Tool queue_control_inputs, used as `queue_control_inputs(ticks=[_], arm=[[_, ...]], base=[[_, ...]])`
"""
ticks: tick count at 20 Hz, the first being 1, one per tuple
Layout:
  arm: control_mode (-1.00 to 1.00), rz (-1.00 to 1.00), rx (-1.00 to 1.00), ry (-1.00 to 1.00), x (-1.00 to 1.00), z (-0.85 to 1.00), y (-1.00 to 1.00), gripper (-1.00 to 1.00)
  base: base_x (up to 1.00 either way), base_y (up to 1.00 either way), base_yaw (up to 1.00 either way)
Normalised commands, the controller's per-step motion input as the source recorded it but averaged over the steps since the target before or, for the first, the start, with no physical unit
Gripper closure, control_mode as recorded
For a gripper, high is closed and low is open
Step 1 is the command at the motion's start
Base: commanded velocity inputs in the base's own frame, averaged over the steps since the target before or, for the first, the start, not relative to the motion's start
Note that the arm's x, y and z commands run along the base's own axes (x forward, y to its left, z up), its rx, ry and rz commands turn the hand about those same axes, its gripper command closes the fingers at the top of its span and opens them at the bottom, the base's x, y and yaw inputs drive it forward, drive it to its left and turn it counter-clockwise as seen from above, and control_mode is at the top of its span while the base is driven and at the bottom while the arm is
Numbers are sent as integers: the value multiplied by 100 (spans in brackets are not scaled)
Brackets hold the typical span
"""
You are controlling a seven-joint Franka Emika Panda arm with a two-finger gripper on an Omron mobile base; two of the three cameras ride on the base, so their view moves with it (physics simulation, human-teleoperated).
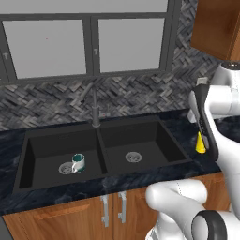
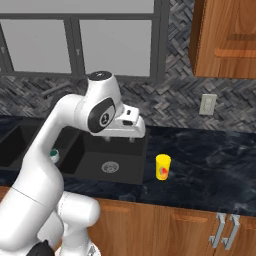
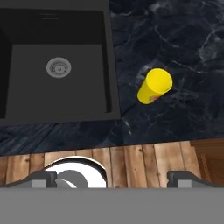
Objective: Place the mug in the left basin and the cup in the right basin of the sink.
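Observation:
The white-grey mug (image 1: pixel 78 162) with its teal inside stands upright in the left basin (image 1: pixel 47 154), beside the steel drain; its rim peeks out behind my arm (image 2: pixel 54 155). The yellow cup (image 2: pixel 162 166) with a red mark stands upright on the dark counter, right of the right basin (image 2: pixel 117 155). From the hand camera the cup (image 3: pixel 154 86) lies ahead and to the right, apart from the fingers. My gripper (image 2: pixel 120 138) hangs high over the right basin's front right part, open, with nothing between its fingertips (image 3: pixel 43 177).
A dark grey faucet (image 1: pixel 95 110) rises behind the sink's centre divider (image 1: pixel 102 154). Black marble counter (image 2: pixel 210 170) stretches right of the cup. A wall outlet (image 2: pixel 208 104) sits on the herringbone backsplash, and wooden cabinet doors (image 1: pixel 112 208) run below.

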Motion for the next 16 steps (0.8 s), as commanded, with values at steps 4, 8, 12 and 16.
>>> queue_control_inputs(ticks=[4, 8, 12, 16], arm=[[-100, 0, 3, 7, 19, -22, -19, -100], [-100, 0, 4, 3, 27, -29, -8, -100], [-100, 0, 3, 2, 29, -27, -15, -100], [-100, -2, 0, 2, 20, -25, -26, -100]], base=[[0, 0, 0], [0, 0, 0], [0, 0, 0], [0, 0, 0]])
